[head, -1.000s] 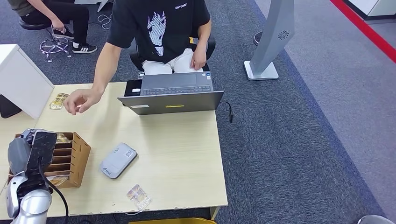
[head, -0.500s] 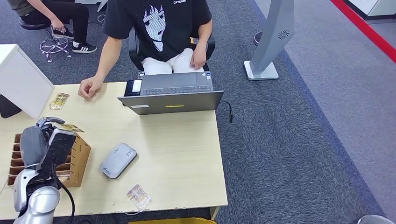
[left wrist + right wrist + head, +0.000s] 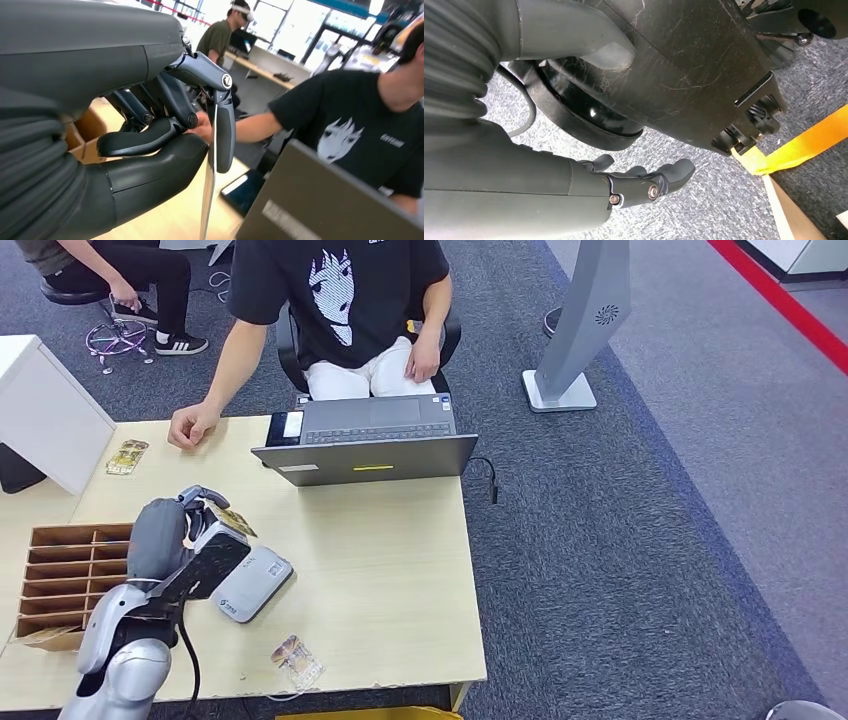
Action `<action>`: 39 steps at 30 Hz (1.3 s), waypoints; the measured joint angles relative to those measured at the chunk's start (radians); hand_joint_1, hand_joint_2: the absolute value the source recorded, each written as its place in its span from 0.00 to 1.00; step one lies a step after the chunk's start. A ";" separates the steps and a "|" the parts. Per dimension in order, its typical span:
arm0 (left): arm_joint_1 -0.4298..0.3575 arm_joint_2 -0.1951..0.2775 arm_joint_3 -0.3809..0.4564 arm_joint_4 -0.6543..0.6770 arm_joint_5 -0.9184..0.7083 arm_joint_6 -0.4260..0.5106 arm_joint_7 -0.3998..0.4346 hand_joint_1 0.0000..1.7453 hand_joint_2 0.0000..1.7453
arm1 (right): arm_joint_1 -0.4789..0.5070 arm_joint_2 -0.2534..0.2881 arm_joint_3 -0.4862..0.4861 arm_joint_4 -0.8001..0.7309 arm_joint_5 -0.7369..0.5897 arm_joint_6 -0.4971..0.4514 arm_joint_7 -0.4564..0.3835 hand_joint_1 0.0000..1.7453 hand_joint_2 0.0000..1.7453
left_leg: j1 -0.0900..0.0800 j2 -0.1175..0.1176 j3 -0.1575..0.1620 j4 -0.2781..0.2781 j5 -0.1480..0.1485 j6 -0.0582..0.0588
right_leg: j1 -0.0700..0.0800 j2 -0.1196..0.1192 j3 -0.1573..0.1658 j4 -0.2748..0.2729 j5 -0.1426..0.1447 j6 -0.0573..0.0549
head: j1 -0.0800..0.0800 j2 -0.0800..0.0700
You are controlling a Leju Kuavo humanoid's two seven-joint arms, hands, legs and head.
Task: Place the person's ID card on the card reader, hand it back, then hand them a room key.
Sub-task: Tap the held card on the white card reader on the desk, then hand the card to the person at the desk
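Your left hand (image 3: 190, 530) pinches room key (image 3: 234, 522), above table (image 3: 380, 570) just beside card reader (image 3: 253, 583), person's side. Right hand (image 3: 644, 185) holds nothing, fingers loosely extended. ID card (image 3: 127, 456) lies well beyond reader, near person's hand (image 3: 190, 427).

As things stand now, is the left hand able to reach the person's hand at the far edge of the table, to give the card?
Probably yes. The left hand already pinches the card above the table, and only bare tabletop lies between it and the person's hand. The laptop stands off to the side.
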 joint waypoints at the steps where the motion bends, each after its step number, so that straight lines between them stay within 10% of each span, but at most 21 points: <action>1: 0.002 0.000 -0.004 0.010 -0.004 -0.004 0.015 1.00 1.00 | 0.002 0.000 -0.002 -0.002 0.000 -0.001 0.004 0.00 1.00 | 0.000 0.000 0.000 0.000 0.000 0.000 | 0.000 0.000 0.000 0.000 0.000 0.000 | 0.000 0.000; 14: 0.046 0.016 -0.010 0.177 -0.165 -0.012 0.155 1.00 1.00 | 0.022 0.000 -0.020 -0.034 0.028 -0.015 0.044 0.00 1.00 | 0.000 0.000 -0.001 0.000 0.000 0.000 | 0.000 0.000 0.000 0.000 0.000 0.000 | 0.000 0.000; 39: 0.101 0.025 -0.004 0.248 -0.250 0.055 0.132 1.00 1.00 | 0.025 0.000 -0.039 -0.036 0.055 -0.014 0.030 0.00 1.00 | 0.000 -0.001 0.000 0.000 0.000 0.000 | 0.000 -0.001 0.000 0.000 0.000 0.000 | 0.000 0.000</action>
